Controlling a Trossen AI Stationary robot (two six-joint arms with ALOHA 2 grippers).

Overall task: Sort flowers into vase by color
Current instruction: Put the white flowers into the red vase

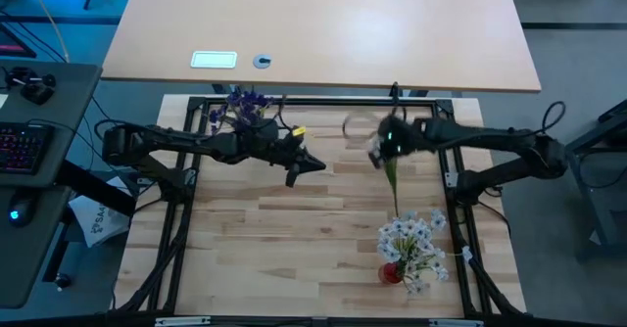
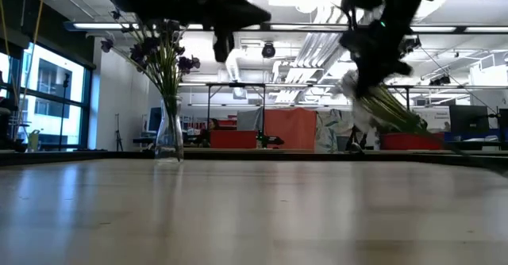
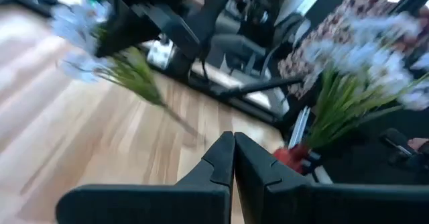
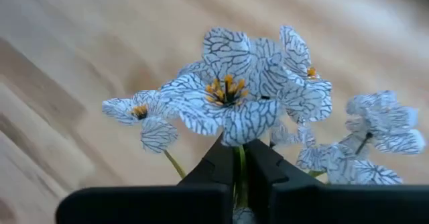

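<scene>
High view: right gripper (image 1: 377, 154) carries a white spray (image 1: 390, 170), stem trailing below it toward the white bunch (image 1: 411, 247).

Right wrist view: fingers pinch the stem under the blooms.

Left wrist view: left gripper (image 3: 233, 158) pressed together, moving.

Judgement: transport step; next, pass stem to the left gripper.

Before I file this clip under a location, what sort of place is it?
Probably an open robotics lab or workshop: a wooden table inside a black frame, a keyboard alongside, and benches under exposed ceiling ducts.
</scene>
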